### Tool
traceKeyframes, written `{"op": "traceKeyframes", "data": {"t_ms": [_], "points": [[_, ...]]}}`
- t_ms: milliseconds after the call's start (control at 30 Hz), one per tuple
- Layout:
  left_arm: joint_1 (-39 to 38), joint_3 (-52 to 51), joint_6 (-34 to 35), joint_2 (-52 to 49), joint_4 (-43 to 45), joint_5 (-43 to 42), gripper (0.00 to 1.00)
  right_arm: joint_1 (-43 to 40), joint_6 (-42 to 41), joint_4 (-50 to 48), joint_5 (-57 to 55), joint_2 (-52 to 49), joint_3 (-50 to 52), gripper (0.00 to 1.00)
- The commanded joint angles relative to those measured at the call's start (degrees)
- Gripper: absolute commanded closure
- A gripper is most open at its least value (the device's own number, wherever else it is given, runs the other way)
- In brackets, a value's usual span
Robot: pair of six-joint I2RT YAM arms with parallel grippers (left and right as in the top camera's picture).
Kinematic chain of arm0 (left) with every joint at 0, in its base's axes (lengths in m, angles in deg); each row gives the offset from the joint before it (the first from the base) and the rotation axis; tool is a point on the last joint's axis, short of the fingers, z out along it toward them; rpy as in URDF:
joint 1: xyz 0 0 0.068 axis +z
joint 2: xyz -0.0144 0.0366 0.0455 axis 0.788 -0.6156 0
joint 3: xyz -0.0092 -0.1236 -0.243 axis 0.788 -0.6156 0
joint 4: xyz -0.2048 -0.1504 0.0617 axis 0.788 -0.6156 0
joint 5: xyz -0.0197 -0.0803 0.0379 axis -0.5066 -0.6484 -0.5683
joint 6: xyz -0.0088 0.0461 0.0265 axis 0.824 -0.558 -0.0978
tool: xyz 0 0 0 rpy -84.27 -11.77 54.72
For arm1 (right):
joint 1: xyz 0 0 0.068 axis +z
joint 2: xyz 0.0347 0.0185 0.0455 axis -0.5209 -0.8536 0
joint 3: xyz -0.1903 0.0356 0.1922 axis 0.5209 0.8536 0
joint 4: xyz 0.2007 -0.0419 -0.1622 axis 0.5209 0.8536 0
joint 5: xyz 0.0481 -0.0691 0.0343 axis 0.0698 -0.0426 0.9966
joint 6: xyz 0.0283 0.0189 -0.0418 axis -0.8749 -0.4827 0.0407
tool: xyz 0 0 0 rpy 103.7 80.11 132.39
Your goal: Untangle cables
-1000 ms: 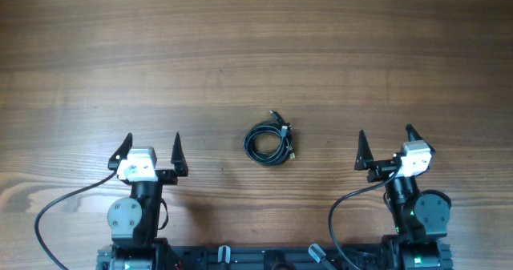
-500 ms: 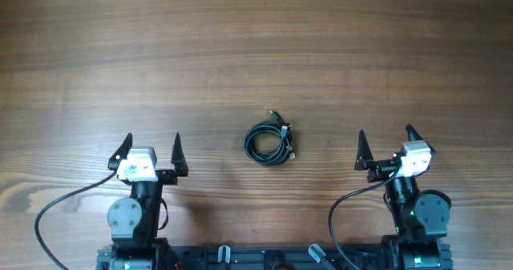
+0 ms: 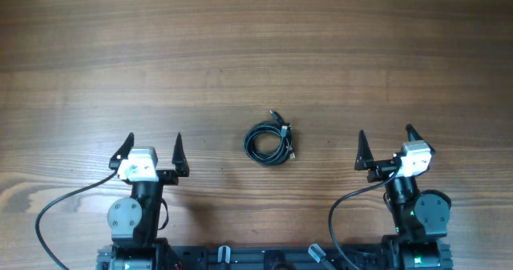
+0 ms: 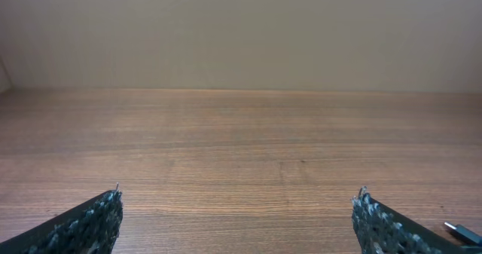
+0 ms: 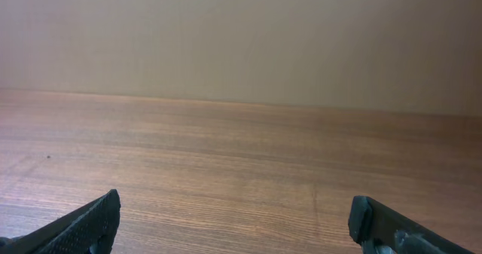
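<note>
The cables (image 3: 280, 142) lie as one small black coiled bundle on the wooden table (image 3: 256, 54), midway between the two arms, with plug ends at its upper right. My left gripper (image 3: 152, 139) stands open to the bundle's left, well apart from it. My right gripper (image 3: 385, 132) stands open to its right, also apart. In the left wrist view the left gripper (image 4: 238, 195) holds nothing, and a small dark plug tip (image 4: 459, 230) shows at the lower right edge. In the right wrist view the right gripper (image 5: 236, 203) is open over bare wood.
Thick black arm cables loop beside each base, one at the left (image 3: 56, 214) and one at the right (image 3: 341, 214). A pale wall (image 4: 241, 35) rises behind the table's far edge. The arm bases sit along the near edge.
</note>
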Motion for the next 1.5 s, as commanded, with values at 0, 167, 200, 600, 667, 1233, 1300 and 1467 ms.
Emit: {"op": "traceKeyframes", "data": {"t_ms": [0, 167, 200, 600, 667, 1233, 1300, 1467], "points": [[-0.26, -0.17, 0.55, 0.37, -0.11, -1.99, 0.0, -0.24, 0.15, -0.2, 0.02, -0.28, 0.09, 0.0], [-0.26, -0.2, 0.55, 0.37, -0.02, -2.64, 0.0, -0.24, 0.17, -0.22, 0.02, -0.28, 0.09, 0.0], [-0.26, -0.2, 0.55, 0.37, -0.02, -2.62, 0.0, -0.24, 0.15, -0.2, 0.02, -0.28, 0.09, 0.0], [-0.26, 0.0, 13.99, 0.37, 11.93, -2.67, 0.0, -0.26, 0.13, -0.2, 0.02, -0.28, 0.09, 0.0], [-0.26, 1.09, 14.36, 0.37, 12.44, -2.64, 0.0, -0.24, 0.15, -0.2, 0.02, -0.28, 0.09, 0.0], [-0.26, 54.36, 18.12, -27.08, -27.3, -10.16, 0.0, -0.26, 0.17, -0.2, 0.02, -0.28, 0.09, 0.0], [-0.26, 63.45, 18.14, -37.31, -38.05, -10.19, 0.0, -0.24, 0.15, -0.2, 0.02, -0.28, 0.09, 0.0], [-0.26, 81.33, 18.14, -55.89, -59.28, -10.78, 0.0, -0.26, 0.15, -0.2, 0.02, -0.28, 0.09, 0.0]]}}
